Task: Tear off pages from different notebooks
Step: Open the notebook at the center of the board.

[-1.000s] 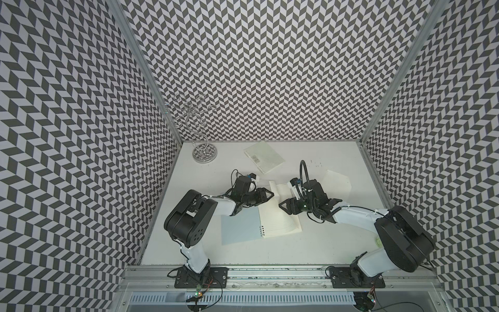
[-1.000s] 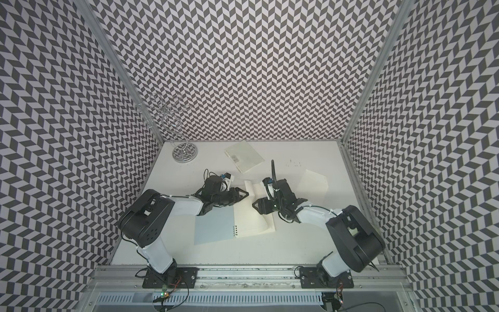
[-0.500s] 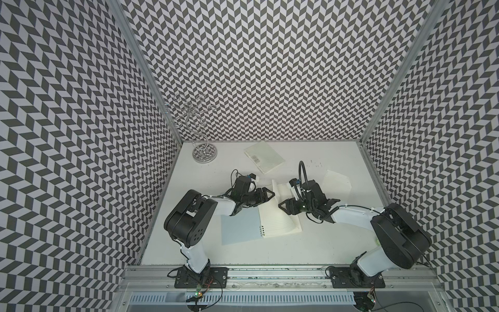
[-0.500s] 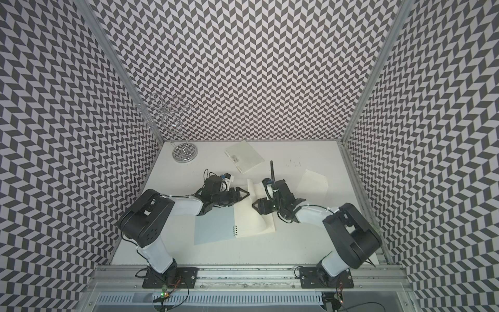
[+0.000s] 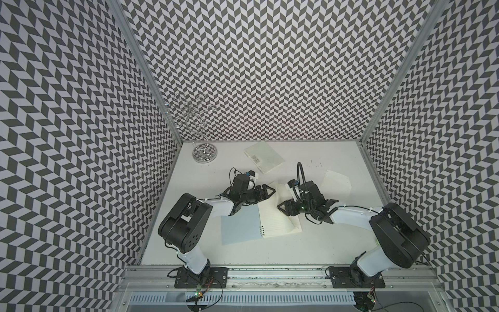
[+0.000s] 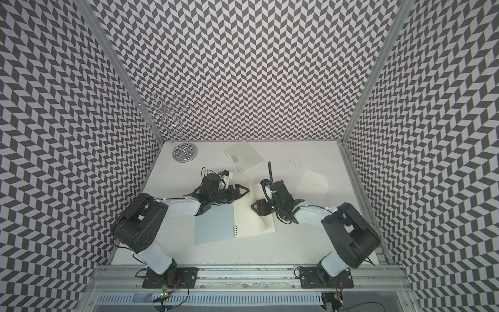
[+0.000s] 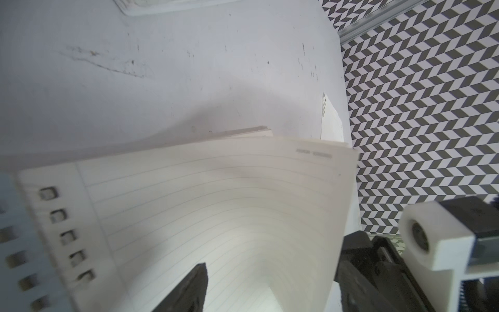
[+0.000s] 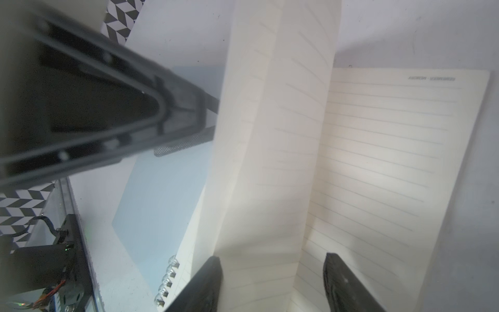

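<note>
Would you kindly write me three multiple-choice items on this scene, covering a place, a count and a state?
1. The barcode-labelled notebook lies: A) near the rear wall; B) by the front rail; C) mid-table.
2. Loose pages lying apart from the notebooks: A) none; B) one; C) three.
3. The larger notebook is: A) closed; B) open, one page curling upward; C) standing on edge.
A, it sits close to that wall; B, a single sheet lies at the robot's right; B, its cover is folded out flat.

The lifted page (image 8: 270, 135) is matt cream paper; the open notebook's cover (image 5: 240, 227) looks like frosted pale-blue plastic. At upper left, the wire stand (image 5: 204, 155) gleams, polished metal. The table (image 5: 270, 251) is matt, scuffed.
</note>
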Motion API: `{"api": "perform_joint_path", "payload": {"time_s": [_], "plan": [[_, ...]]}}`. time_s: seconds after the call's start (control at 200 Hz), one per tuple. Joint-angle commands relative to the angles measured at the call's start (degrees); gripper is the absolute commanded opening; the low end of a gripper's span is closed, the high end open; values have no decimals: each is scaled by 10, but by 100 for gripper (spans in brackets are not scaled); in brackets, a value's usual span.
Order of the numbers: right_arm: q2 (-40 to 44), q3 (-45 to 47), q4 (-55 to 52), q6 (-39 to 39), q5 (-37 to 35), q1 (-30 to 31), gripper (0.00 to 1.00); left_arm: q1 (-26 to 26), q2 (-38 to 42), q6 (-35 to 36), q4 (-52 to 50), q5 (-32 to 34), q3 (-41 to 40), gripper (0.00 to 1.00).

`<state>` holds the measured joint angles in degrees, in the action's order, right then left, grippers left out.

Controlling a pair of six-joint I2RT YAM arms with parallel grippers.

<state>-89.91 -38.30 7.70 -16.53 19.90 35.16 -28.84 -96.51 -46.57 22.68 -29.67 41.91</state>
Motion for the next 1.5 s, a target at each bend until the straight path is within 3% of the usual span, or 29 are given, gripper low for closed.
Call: {"api": "perform_joint_path", "payload": {"time_s": [0.0,0.556,0.681,1.021,1.091,1.402,1.492], "plan": [[-13,-6,8,4,-18,4,61,4,15,4,-1,8,-10,77],[-14,-2,11,0,-20,6,61,-18,15,33,19,14,0,68],[-12,-2,11,0,-20,6,61,-22,15,43,6,25,5,46],[-4,1,6,1,-16,6,61,-23,-5,28,26,24,7,15],[7,-4,-13,4,-21,6,62,-23,-8,30,14,27,16,0],[140,-62,-182,13,-151,5,78,-23,-1,44,-16,37,27,0],[163,-70,-173,11,-124,7,80,-23,2,41,-18,35,25,0]]}}
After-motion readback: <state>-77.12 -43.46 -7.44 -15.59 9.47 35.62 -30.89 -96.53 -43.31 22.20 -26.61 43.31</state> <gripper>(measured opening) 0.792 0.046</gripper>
